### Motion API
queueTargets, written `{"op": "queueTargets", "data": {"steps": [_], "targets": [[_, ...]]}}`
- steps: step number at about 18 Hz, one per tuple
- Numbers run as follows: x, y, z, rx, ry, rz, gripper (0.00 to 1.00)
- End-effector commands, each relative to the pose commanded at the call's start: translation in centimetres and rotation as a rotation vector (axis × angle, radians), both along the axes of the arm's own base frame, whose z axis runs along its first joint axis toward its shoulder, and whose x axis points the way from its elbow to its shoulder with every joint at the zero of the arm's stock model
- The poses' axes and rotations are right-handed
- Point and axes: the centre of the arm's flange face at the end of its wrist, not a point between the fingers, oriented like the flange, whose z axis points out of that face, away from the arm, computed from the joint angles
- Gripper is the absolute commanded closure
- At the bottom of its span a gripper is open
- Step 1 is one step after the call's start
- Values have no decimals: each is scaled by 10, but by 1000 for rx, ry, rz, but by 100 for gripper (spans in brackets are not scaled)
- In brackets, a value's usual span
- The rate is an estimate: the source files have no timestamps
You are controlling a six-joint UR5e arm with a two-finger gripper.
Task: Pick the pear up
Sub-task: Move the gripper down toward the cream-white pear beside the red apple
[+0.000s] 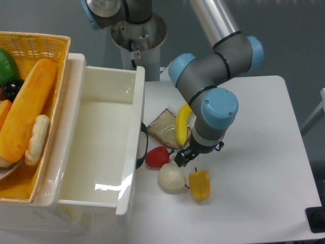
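Cream-white and smooth, with a small dark stem: the pear, lying on the white table near the front, just at 5 o'clock from the red pepper and close beside it. Sitting just at 3 o'clock from the pear, nearly touching: a yellow bell pepper, lying on its side. Lying further back, at 12 o'clock from the pear: a slice of bread with a yellow banana resting across its right edge.

Hanging low over the fruit: the gripper, at the end of a grey arm with blue joint caps, poised just at 1 o'clock from the pear and directly above the gap between pear and bell pepper. Not touching the pear, as far as can be made out; dark fingers only partly showing under the wrist, but open.

Standing at 9 o'clock from the pear: a large white bin, its near wall just beside the red pepper. Sitting further at 9 o'clock, against the bin's far side: a wicker basket holding a long orange loaf, something green and other toy foods.
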Motion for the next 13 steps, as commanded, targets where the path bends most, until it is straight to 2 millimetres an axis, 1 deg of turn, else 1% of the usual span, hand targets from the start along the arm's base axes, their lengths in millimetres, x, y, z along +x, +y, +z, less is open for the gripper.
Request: {"op": "queueTargets", "data": {"steps": [2,4,5,7,10,13], "targets": [[6,6,-2,0,-4,38,0],[6,8,-5,-7,-8,89,0],[6,10,-9,-12,-10,93,0],[11,16,-9,-6,-5,80,0],[10,18,-12,-7,-3,83,0],[17,25,-15,-9,-5,69,0]]}}
